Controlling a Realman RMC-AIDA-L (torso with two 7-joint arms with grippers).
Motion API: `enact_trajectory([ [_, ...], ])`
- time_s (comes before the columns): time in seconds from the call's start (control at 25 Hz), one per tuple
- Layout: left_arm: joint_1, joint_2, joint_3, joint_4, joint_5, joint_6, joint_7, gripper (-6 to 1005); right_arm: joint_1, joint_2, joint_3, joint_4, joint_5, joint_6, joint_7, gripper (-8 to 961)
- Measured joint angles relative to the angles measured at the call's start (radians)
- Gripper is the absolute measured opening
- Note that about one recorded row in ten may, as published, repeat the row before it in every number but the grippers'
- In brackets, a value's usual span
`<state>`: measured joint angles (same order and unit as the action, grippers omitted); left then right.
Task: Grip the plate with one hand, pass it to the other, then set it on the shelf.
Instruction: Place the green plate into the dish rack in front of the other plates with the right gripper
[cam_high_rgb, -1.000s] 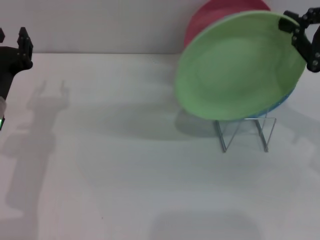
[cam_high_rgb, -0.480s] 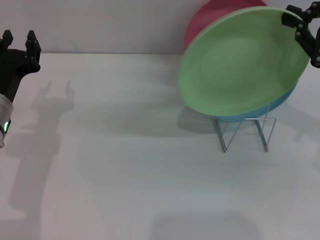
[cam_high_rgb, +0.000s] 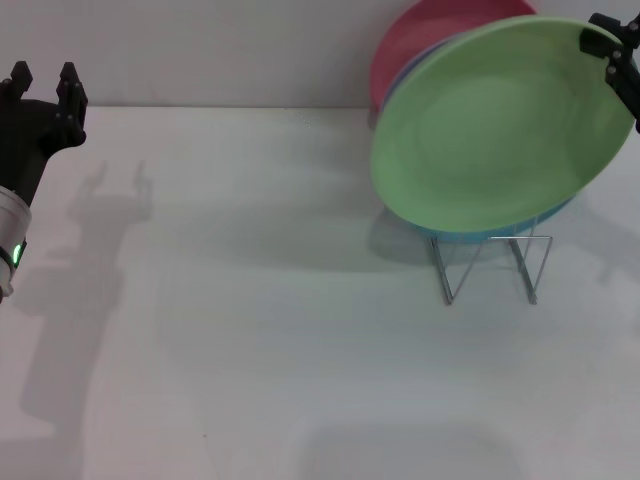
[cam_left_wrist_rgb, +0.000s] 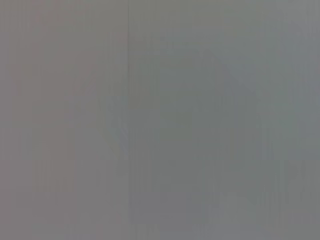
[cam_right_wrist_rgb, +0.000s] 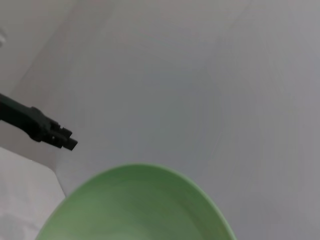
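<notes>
- The right gripper (cam_high_rgb: 612, 55) is clamped on the upper rim of the light green plate (cam_high_rgb: 500, 125), tilted above the wire rack (cam_high_rgb: 490, 265).
- The left gripper (cam_high_rgb: 44, 82) stands far left, fingers apart, holding nothing.

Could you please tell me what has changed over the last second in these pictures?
The right gripper, shut on the green plate, has carried it slightly rightward and kept it at about the same tilt in front of the plates on the wire rack. The left gripper has lowered slightly at the table's left. The rack has stayed put.
</notes>
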<state>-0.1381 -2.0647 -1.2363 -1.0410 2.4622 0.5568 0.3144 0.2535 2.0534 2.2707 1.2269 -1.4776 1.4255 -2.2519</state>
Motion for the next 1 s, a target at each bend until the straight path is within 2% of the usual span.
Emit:
enact_trajectory([
  [1.0,-0.036,-0.002,0.012,0.036,-0.002,0.0,0.0,465,0.001,0.003,0.042,-0.031,-0.063,-0.002,-0.051,60],
])
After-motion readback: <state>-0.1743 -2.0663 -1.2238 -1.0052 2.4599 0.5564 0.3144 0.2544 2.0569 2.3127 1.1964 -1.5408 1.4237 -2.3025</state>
